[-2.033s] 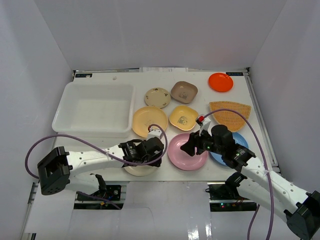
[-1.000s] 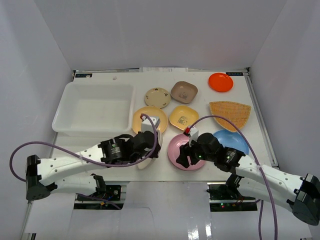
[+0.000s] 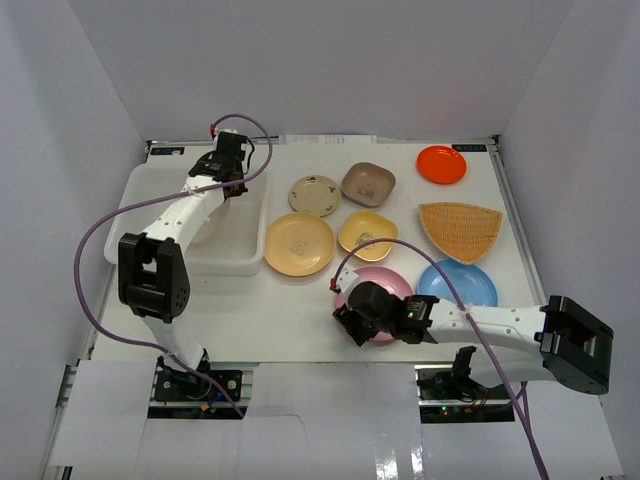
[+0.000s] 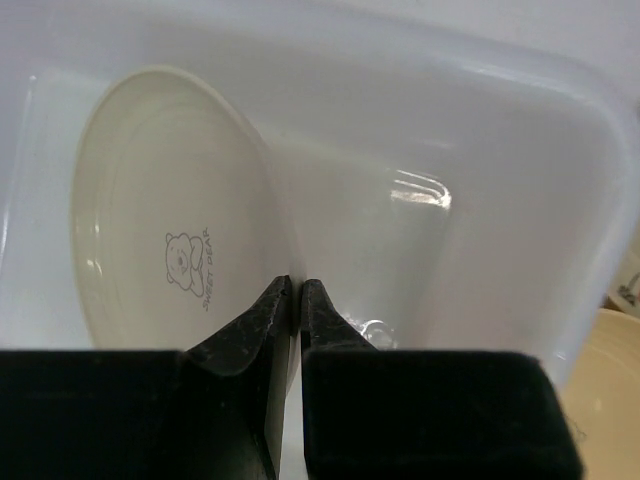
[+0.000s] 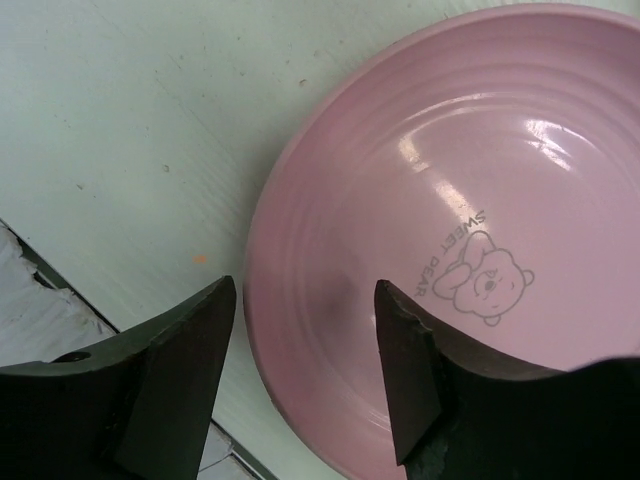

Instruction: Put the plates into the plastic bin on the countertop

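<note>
Cream plate (image 4: 175, 250) is hanging tilted inside the bin (image 4: 520, 200), rim pinched by the left gripper (image 4: 293, 300), best lowered flat before release; the right gripper (image 5: 305, 300), wide and empty, is straddling the edge of the pink plate (image 5: 450, 230).

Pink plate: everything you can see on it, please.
The pink plate is round and glossy, plastic by the look of it, with faint concentric rings and a raised rim. A grey bear drawing and the words "SWEET BEAR" are printed in its well. It lies face up on the white countertop near the front edge, with the blue plate beside it. The open right gripper straddles its rim, one finger inside and one outside; contact cannot be confirmed.
</note>
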You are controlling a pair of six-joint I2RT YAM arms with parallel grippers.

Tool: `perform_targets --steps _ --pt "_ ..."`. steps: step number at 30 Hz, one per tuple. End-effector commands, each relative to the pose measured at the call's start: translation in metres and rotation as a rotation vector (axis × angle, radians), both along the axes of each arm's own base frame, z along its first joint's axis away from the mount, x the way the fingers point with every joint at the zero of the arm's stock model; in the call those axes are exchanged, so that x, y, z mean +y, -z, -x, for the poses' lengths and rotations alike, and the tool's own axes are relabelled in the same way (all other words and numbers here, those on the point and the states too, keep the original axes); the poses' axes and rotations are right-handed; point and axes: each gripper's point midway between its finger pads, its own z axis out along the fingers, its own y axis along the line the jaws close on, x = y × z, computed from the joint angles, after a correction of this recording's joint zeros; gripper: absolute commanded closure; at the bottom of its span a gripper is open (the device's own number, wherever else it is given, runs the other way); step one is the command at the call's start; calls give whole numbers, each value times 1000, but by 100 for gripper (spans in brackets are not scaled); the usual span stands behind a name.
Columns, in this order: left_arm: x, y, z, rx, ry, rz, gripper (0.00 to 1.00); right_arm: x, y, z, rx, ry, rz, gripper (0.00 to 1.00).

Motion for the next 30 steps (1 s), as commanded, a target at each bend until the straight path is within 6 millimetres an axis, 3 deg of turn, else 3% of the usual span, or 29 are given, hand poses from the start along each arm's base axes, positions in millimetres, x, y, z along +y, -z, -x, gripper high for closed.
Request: perform_targets --steps 1,2,4,5,6,9,10,12,13,14,16,17,19,20,21,22,23,24,25,26,27,28,30 --pt "4 3 -6 -21 -10 27 100 14 -11 -8 -64 -10 21 38" --pt "5 7 -7 -15 -14 23 95 16 -9 -5 -66 -24 33 42" --pt "7 15 -6 2 -19 15 76 16 -2 -6 -73 -24 74 46" --pt "7 16 -5 4 -19 22 67 19 -2 -5 -79 -29 80 54" --pt "6 17 -3 9 -17 28 49 19 0 -5 -84 -29 94 61" --pt "0 2 0 -26 6 72 31 22 3 -3 -88 -31 130 83" --pt "-2 -12 4 -55 16 91 22 25 -1 -1 -94 -39 137 90" --pt "-11 -29 8 -90 47 149 15 29 -9 2 -104 -36 139 92" --pt "-15 -39 12 -111 62 176 6 24 -14 2 -117 -28 162 92" --pt "-20 -61 19 -158 85 213 5 28 -22 7 -129 -40 156 92" --pt "-41 -80 30 -192 170 329 2 37 -49 7 -149 -32 121 92" --pt "-48 -108 42 -255 216 376 2 43 -60 9 -159 -42 100 92" --pt "-69 -138 60 -318 326 487 2 61 -97 6 -204 -47 31 92" --pt "-74 -148 71 -345 359 519 2 66 -109 5 -222 -55 16 92" --pt "-75 -179 90 -423 402 550 2 71 -120 2 -244 -56 5 92" --pt "-83 -196 104 -453 449 606 2 83 -144 -7 -302 -59 -18 92" --pt "-86 -212 115 -501 483 636 2 92 -156 -12 -337 -65 -27 92" --pt "-84 -243 140 -587 522 661 2 105 -159 -17 -365 -80 -22 92" --pt "-86 -263 154 -647 549 699 2 120 -186 -25 -433 -101 -47 92" --pt "-83 -274 165 -690 554 710 2 130 -195 -31 -477 -123 -45 92" --pt "-75 -297 192 -776 567 717 2 151 -200 -38 -522 -133 -70 92" --pt "-66 -311 202 -845 535 718 2 166 -221 -46 -582 -165 -92 92" --pt "-51 -323 220 -927 492 721 2 203 -237 -53 -638 -213 -176 92"
